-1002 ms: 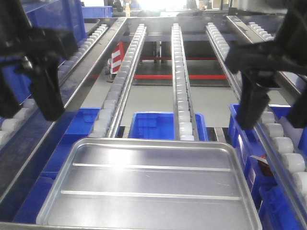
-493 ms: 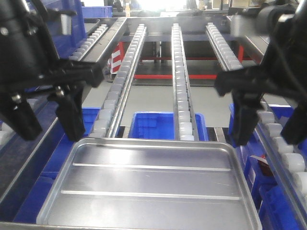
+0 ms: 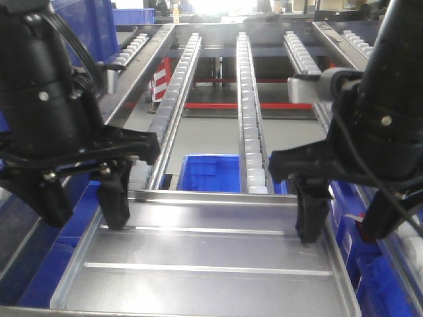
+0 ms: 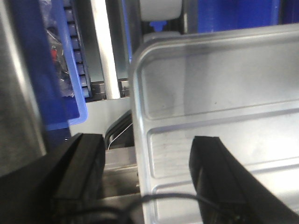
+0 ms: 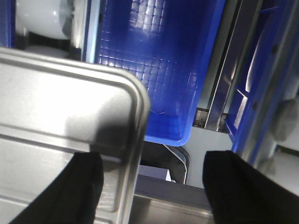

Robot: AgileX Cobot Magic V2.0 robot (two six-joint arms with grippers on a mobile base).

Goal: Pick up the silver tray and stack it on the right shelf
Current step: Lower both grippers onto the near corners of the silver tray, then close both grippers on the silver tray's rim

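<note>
My left claw (image 3: 78, 205) and right claw (image 3: 344, 221), both open, straddle the silver tray (image 3: 205, 264) near its far corners.
The tray lies on the near end of the roller tracks (image 3: 246, 99). Each claw has one finger inside the side rim, one outside. Best, I judge, to seat both rims deep, close evenly, then lift level.

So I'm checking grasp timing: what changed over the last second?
Both arms came down and in. The left gripper and right gripper now straddle the side rims of the silver tray, with their fingers inside and outside each rim. Both grippers are open and have not clamped. The tray itself hasn't moved.
</note>
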